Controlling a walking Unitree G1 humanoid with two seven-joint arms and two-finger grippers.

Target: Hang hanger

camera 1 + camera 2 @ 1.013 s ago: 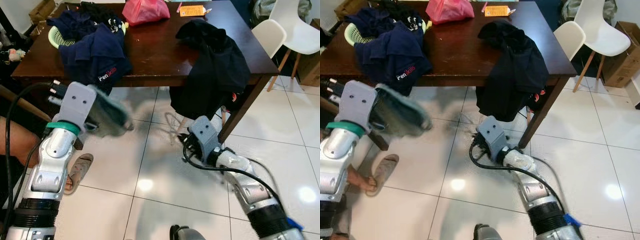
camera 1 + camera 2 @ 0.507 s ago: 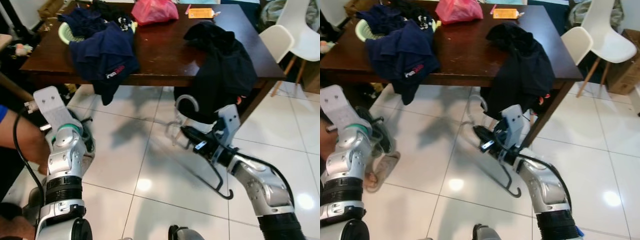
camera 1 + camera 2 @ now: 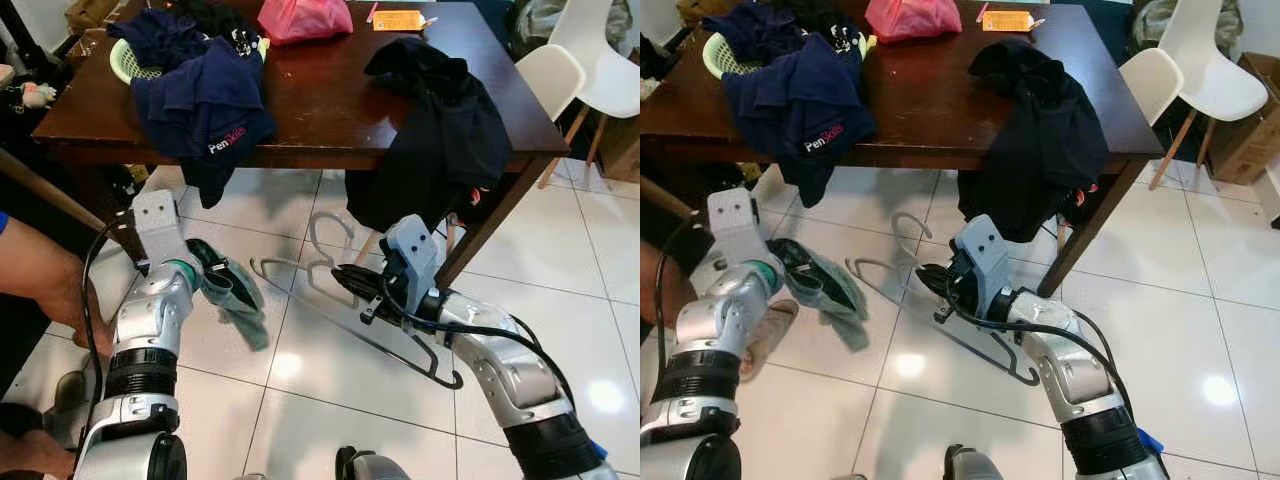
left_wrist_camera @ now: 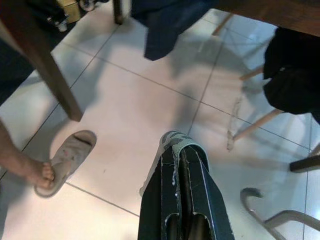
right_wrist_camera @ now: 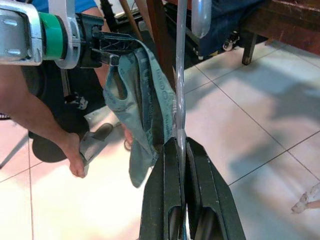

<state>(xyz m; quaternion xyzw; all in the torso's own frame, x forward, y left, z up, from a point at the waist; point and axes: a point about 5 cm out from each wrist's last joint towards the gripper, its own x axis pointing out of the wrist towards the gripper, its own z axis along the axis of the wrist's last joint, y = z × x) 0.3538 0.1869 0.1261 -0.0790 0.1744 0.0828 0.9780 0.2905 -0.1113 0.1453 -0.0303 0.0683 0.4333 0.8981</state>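
Note:
My right gripper (image 3: 345, 279) is shut on a grey plastic hanger (image 3: 402, 347), held low over the tiled floor in front of the table. Its hook (image 3: 326, 226) points toward the table and its long bar slants down toward me. In the right wrist view the hanger's bar (image 5: 179, 90) runs straight out from between the shut fingers (image 5: 165, 170). My left gripper (image 3: 207, 266) is shut on a grey-green cloth (image 3: 236, 301), which droops just left of the hanger's end. The cloth (image 4: 176, 146) wraps over the left fingers.
A dark wooden table (image 3: 320, 110) stands ahead with a navy garment (image 3: 205, 105), a black garment (image 3: 440, 140) draped over its edge, a pink bag (image 3: 300, 18) and a green basket (image 3: 120, 65). White chairs (image 3: 590, 60) are at right. A person's leg (image 3: 40, 280) and slipper (image 4: 70, 157) are at left.
My left gripper has lowered the cloth, close to the hanger. My right gripper has raised the hanger a little. The camera has shifted slightly.

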